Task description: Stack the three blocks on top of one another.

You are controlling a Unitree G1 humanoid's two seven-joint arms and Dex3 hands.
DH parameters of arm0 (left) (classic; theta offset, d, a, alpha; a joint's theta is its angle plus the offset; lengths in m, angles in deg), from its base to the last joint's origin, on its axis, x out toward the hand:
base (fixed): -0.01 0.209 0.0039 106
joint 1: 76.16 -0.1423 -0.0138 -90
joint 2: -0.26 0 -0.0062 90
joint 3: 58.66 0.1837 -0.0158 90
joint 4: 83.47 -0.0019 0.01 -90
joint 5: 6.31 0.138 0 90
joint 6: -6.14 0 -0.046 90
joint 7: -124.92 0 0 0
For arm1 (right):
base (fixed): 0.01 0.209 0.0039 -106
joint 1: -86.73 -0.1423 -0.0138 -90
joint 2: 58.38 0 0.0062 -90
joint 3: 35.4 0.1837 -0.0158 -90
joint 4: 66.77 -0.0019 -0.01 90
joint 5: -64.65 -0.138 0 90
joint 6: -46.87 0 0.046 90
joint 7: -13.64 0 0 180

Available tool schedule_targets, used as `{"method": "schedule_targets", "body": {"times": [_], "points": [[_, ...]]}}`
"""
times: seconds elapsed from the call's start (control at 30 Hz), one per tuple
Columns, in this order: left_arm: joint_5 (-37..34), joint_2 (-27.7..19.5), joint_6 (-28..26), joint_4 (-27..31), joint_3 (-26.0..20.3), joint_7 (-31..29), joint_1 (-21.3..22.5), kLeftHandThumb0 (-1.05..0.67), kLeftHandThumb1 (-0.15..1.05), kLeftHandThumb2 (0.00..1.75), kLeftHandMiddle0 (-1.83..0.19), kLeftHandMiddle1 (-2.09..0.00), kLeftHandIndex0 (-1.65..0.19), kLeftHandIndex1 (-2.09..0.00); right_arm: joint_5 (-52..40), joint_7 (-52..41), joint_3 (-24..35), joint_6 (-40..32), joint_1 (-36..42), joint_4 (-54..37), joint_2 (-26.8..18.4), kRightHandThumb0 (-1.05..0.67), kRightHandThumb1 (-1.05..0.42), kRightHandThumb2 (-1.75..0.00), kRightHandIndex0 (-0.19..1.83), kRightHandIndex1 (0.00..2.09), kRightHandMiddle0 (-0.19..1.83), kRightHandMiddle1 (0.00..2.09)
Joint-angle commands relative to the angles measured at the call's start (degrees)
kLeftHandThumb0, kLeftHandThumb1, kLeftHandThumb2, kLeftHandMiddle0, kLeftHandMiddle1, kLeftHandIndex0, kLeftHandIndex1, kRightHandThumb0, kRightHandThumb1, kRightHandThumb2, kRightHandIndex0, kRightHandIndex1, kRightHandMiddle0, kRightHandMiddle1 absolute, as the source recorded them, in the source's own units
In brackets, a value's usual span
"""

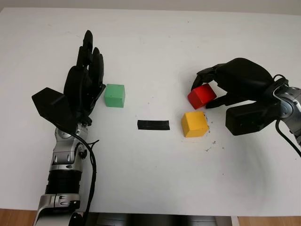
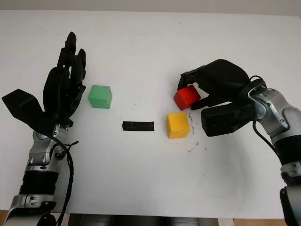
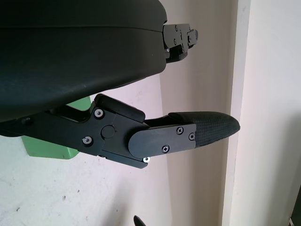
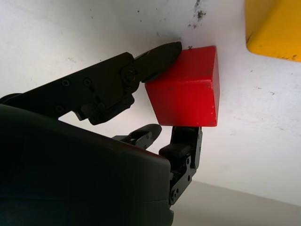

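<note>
Bench [image 1: 155, 179], white, viewed from the head camera. Red block [image 1: 202, 95] is seen at about 2 o'clock from the picture centre, tilted, pinched by the right hand [image 1: 214, 92]; one fingertip [image 4: 162, 52] is pressed on one face and others [image 4: 186, 141] on the opposite face in the right wrist view. Whether the block is lifted clear of the bench or touching it at one edge cannot be told.

Yellow block [image 1: 194, 124] is found flat on the bench just beside the red one, toward 6 o'clock of it, apparently not touching. Green block [image 1: 114, 95] is set well apart, at about 9 o'clock from centre. Left hand [image 1: 87, 80] is held open just beside the green block on its 9 o'clock side; nothing is gripped. A strip of black tape [image 1: 153, 125] is noted between the green and yellow blocks. Dark specks [image 1: 209, 146] are scattered near the yellow block.

Step judged: red block being grasped; no stack is built yet.

Risks, as judged:
- The red block is held askew, so it may be set down on an edge and topple off the yellow block.
- The grip is at fingertips only; slip or rotation on release is possible.
- The yellow block may be nudged by the fingers, being so close.
- A crooked first layer would unsettle the green block later.
</note>
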Motion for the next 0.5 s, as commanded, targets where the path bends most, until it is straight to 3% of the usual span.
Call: {"method": "schedule_targets", "body": {"times": [0.0,0.23,0.47], "points": [[0.10,-0.17,0.75,-0.05,0.12,-0.25,-0.11,-0.75,1.05,0.54,0.13,-0.05,0.11,-0.05,0.59,1.59,-0.30,0.82,-0.62,0.83,-0.54,-0.30,-0.90,-0.05,0.57,0.10,0.48,1.29],[0.19,-0.04,0.83,-0.22,0.09,-0.09,-0.13,-0.75,1.05,0.54,0.12,-0.05,0.11,-0.05,-0.27,2.22,0.06,0.36,-1.42,1.75,-0.02,-0.32,-0.90,-0.05,0.56,0.09,0.49,1.28],[0.78,-0.26,0.87,-0.40,0.21,0.03,-0.14,-0.76,1.05,0.55,0.12,-0.05,0.11,-0.05,-12.29,-9.83,4.36,-9.03,-4.05,-3.38,3.16,-0.27,-0.90,-0.05,0.54,0.07,0.49,1.19]]}}
